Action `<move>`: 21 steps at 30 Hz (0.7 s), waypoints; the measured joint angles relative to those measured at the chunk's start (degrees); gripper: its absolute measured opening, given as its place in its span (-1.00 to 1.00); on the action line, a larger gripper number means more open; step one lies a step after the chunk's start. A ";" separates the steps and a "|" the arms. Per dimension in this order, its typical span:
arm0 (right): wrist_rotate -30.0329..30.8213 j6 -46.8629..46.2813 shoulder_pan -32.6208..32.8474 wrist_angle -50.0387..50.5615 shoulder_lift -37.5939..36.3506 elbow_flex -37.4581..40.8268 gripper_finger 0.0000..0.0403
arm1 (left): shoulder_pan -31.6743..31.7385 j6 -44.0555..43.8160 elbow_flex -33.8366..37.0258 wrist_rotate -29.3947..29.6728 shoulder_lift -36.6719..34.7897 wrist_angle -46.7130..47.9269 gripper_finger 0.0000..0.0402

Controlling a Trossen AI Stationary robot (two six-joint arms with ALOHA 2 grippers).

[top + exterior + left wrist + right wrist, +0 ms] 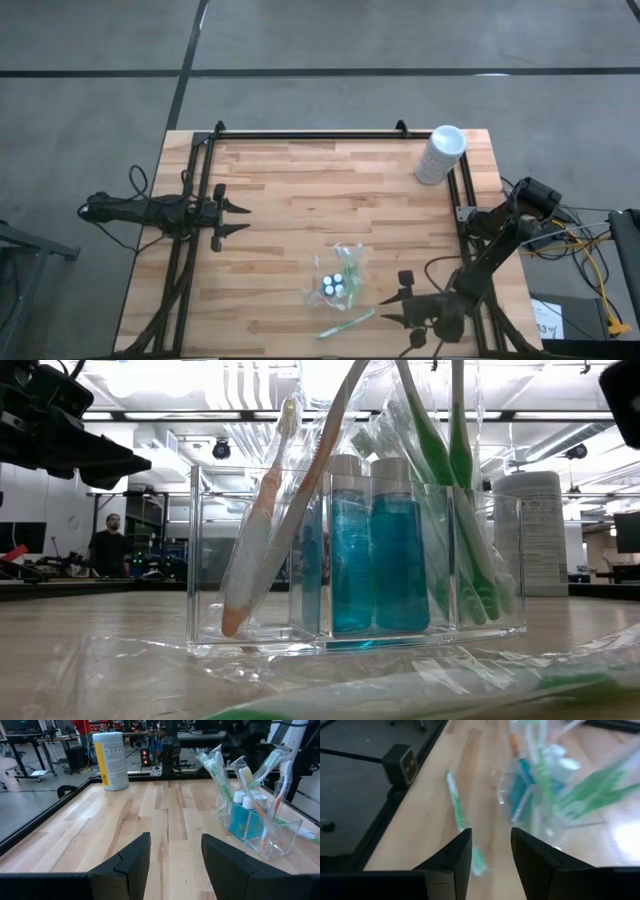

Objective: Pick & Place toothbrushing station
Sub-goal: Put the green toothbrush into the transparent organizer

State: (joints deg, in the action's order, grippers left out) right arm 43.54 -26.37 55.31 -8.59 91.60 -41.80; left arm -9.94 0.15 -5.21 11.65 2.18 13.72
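High view: the clear organizer (338, 280) stands near the desk's (300, 190) front middle, a loose green toothbrush (346, 324) lying just in front of it and a white wipes canister (440, 154) at the far right corner. The left gripper (236, 219) waits at the left edge, fingers apart, empty. The right gripper (393, 305) hovers near the toothbrush, open, holding nothing.

Low view shows two blue bottles (378, 550) and wrapped toothbrushes (275, 510) standing upright in separate compartments.

Right wrist view: the toothbrush (460, 825) lies ahead of the spread fingers (451, 856), untouched.
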 joint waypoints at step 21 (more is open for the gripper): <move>-6.67 -1.45 -3.79 -10.38 12.59 -0.04 -0.37 | 0.01 0.01 0.00 0.01 0.06 0.00 -0.10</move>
State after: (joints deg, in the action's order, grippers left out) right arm 36.86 -27.83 51.52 -18.97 104.18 -41.85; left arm -9.93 0.16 -5.21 11.66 2.24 13.72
